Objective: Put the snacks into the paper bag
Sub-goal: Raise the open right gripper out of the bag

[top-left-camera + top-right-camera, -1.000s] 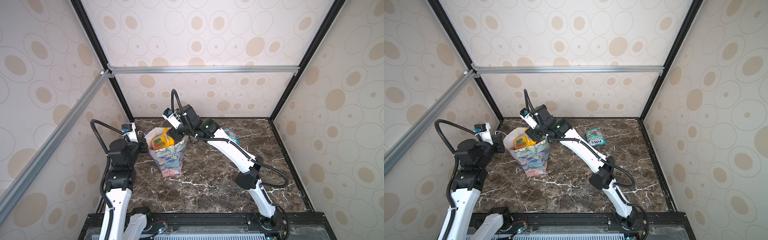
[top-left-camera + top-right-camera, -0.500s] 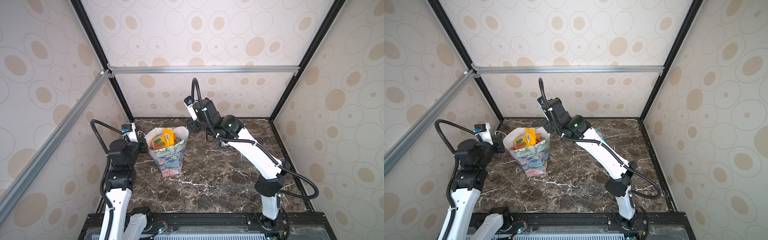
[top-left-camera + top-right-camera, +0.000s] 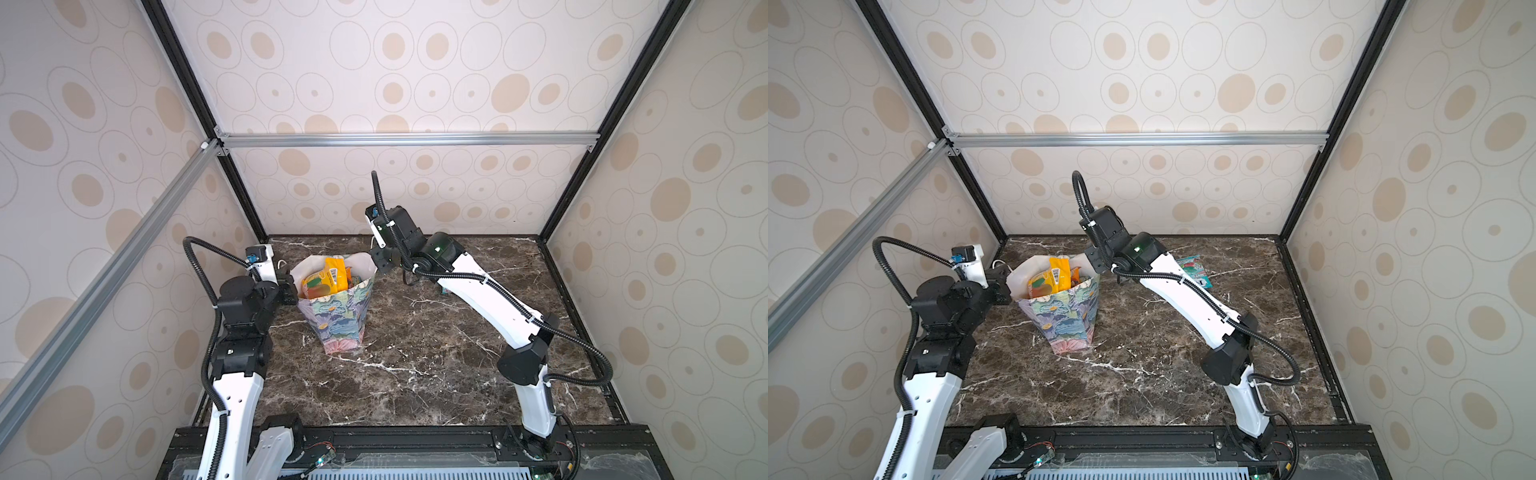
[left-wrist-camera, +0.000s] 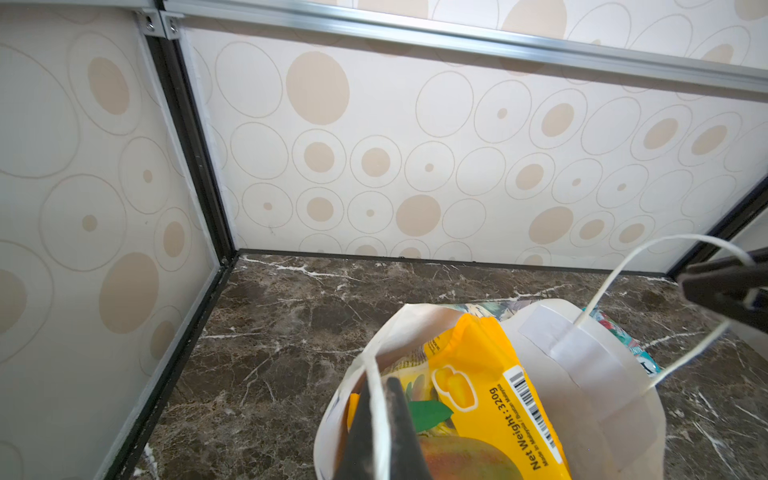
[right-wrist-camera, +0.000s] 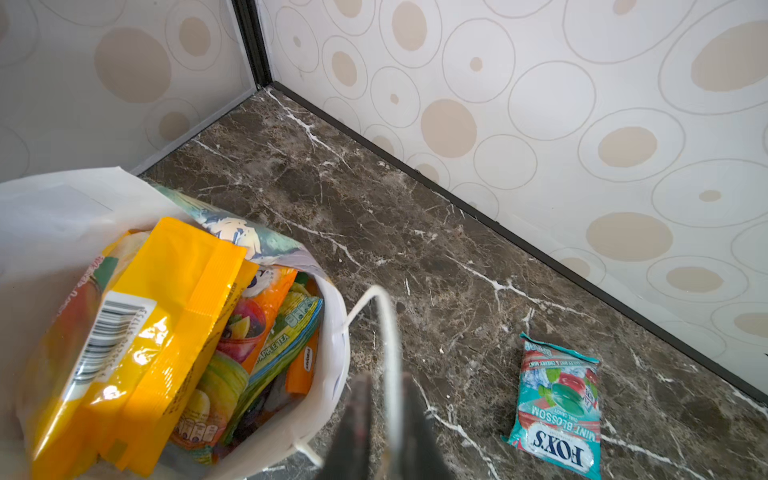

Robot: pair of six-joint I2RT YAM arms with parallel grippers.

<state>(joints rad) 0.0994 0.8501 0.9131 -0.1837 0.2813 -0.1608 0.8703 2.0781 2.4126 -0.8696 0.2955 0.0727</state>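
The floral paper bag (image 3: 337, 316) (image 3: 1066, 320) stands upright at the left rear of the table. Several snacks fill it, with a yellow packet (image 3: 332, 275) (image 5: 166, 307) on top. One teal snack packet (image 3: 1192, 271) (image 5: 559, 401) lies flat on the table to the bag's right. My left gripper (image 4: 380, 384) (image 3: 291, 286) is shut on the bag's left cord handle. My right gripper (image 5: 384, 380) (image 3: 1094, 262) is at the bag's right rim, shut on its white cord handle (image 5: 388, 324) (image 4: 623, 266).
The dark marble table (image 3: 415, 365) is walled in by patterned panels on three sides, and the bag stands near the back left corner. The right arm (image 3: 490, 307) arches over the table's middle and hides most of the teal packet in a top view.
My right gripper was over the bag, rose open to its right, then came down at the right rim and shut on the cord handle. The left gripper and bag have stayed put.
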